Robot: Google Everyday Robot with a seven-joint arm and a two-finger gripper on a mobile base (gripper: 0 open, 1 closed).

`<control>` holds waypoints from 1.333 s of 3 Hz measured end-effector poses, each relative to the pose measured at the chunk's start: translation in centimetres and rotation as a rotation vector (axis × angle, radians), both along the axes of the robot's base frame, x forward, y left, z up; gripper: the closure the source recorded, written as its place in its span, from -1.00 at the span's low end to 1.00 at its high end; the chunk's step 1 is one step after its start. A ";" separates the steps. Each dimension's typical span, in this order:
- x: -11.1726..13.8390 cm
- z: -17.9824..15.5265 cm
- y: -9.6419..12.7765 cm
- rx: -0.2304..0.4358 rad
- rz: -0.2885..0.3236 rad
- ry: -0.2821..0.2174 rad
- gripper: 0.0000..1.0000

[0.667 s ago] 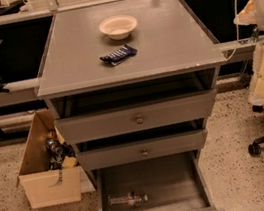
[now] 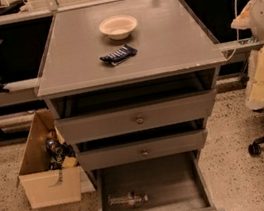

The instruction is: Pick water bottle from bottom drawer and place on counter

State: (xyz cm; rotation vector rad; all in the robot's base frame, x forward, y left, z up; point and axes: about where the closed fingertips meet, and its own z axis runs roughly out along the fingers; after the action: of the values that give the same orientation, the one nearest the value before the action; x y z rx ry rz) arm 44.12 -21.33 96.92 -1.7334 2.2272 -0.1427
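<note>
Water bottle (image 2: 127, 198), small, clear ribbed plastic with a reddish-blue label band, is seen lying on its side at the left of the plain grey floor of the deep bottom drawer (image 2: 161, 183), which is pulled open at the near side of the cabinet. Since a moment ago nothing has been visibly shifted: the bottle, the cream round bowl (image 2: 118, 27) and the dark wrapped packet (image 2: 118, 55) on the matte grey worktop (image 2: 170, 34) are placed as before. The gripper is partly in view at the right edge, and it is open. The pick is judged not yet begun.
</note>
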 end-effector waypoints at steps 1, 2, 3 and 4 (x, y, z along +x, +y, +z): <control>0.2 -4.2 1.9 0.011 0.021 0.026 -1.00; -0.4 -11.5 4.9 0.114 0.036 0.118 -1.00; -0.4 -11.3 4.7 0.109 0.035 0.114 -1.00; 0.0 -13.2 5.5 0.108 0.058 0.129 -1.00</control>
State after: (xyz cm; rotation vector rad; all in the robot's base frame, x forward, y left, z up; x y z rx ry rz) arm 44.11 -15.86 83.71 -1.7929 2.2252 0.1037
